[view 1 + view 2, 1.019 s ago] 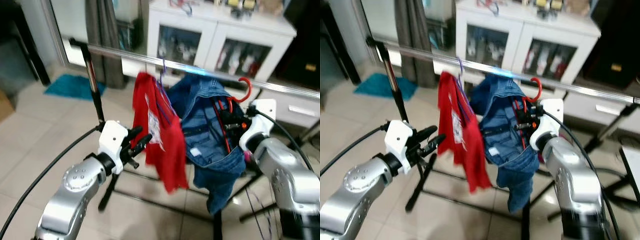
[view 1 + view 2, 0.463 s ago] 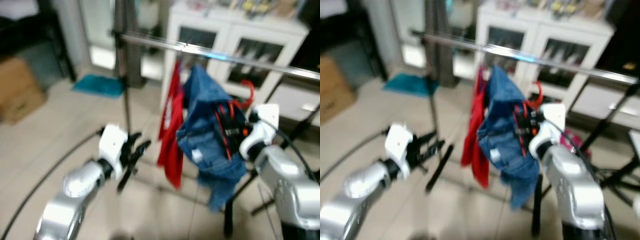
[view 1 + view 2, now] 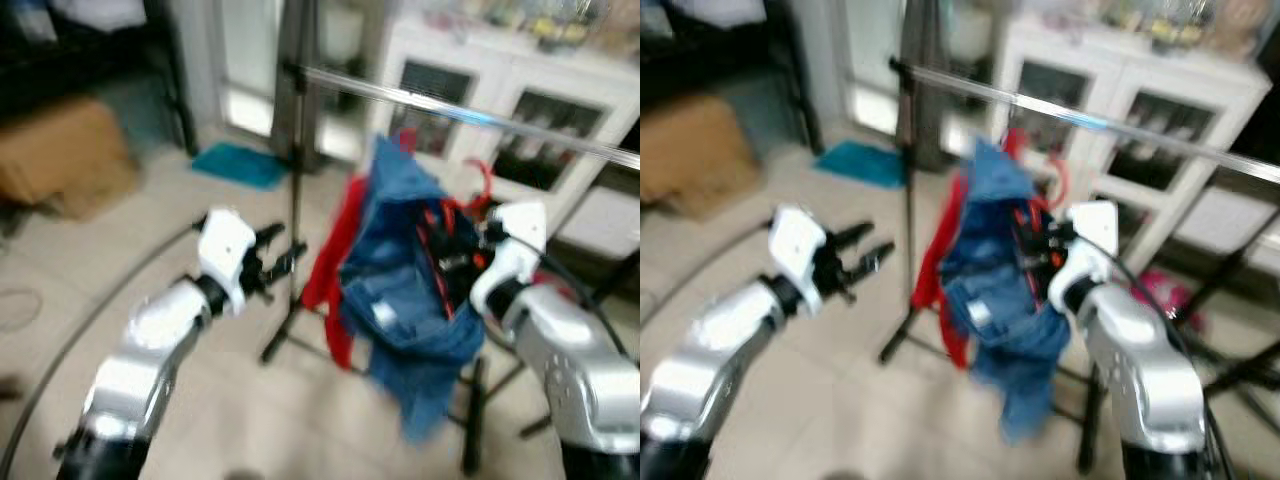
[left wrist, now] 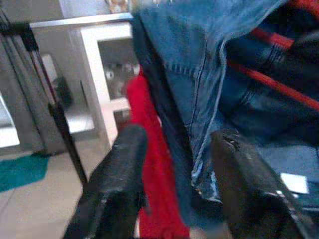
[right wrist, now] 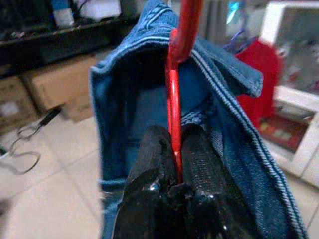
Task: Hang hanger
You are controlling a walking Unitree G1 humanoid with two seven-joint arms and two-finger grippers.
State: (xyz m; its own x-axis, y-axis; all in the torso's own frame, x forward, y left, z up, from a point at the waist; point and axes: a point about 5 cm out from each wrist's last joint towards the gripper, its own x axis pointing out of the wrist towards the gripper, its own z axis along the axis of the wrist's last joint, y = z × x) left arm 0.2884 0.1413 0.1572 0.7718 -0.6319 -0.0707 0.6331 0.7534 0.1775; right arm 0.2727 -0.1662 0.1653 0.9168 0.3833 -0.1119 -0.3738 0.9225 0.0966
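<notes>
Right tool (image 5: 173,149) raised, pinching red hanger (image 5: 174,99) bearing jeans (image 3: 400,260).

1. The left hand (image 4: 174,194) has its two black fingers (image 4: 117,179) spread apart, with nothing between them.
2. Just beyond the fingers hangs blue denim (image 4: 199,74) with the red hanger's bars across it.
3. A red garment (image 4: 154,164) hangs beside the denim.
4. A white cabinet (image 4: 99,64), a dark pole (image 4: 60,119) and a teal mat (image 4: 20,169) on the floor lie behind.
</notes>
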